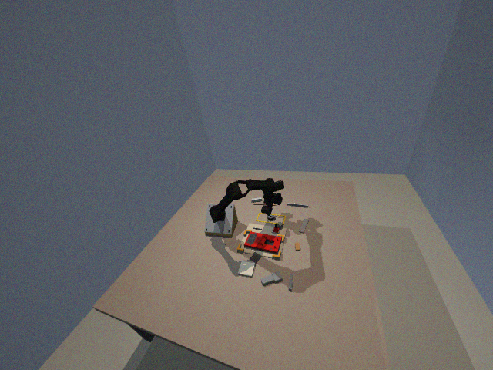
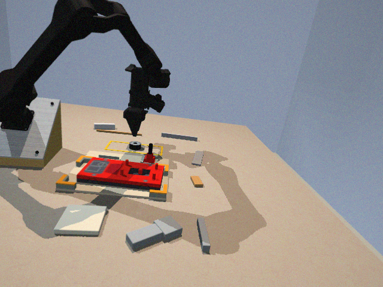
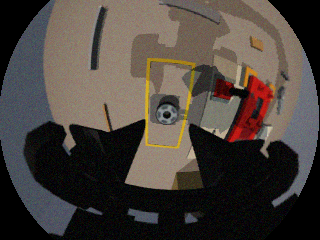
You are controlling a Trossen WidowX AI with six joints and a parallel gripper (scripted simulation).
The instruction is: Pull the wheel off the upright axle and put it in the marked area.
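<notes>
Exterior view, left to right: the grey mounting block [image 2: 29,131] sits near the counter's [image 2: 278,216] left side, and the black arm arches from it toward the middle. Ahead of the block, a flat pale tile [image 2: 81,219] lies near the front. Next comes the red fixture [image 2: 120,173] on its cream base with orange corner brackets. Behind the fixture is the yellow-outlined marked area [image 2: 115,143], and the wheel [image 2: 134,144] lies flat inside it, apart from the outline on every side. The fingers [image 2: 134,133] hang just above the wheel, parted and released, holding nothing, with a gap of air between their tips and the wheel. Just right of the wheel, the black axle [image 2: 150,149] stands upright on its small red foot, bare. Behind the marked area lie a thin orange rod [image 2: 119,132] and a small grey block [image 2: 104,125]. Further right, a long grey bar [image 2: 179,136], a short grey bar [image 2: 197,158] and a small orange block [image 2: 196,181] lie well apart from one another. The counter's right edge runs diagonally, with broad bare surface before it.
</notes>
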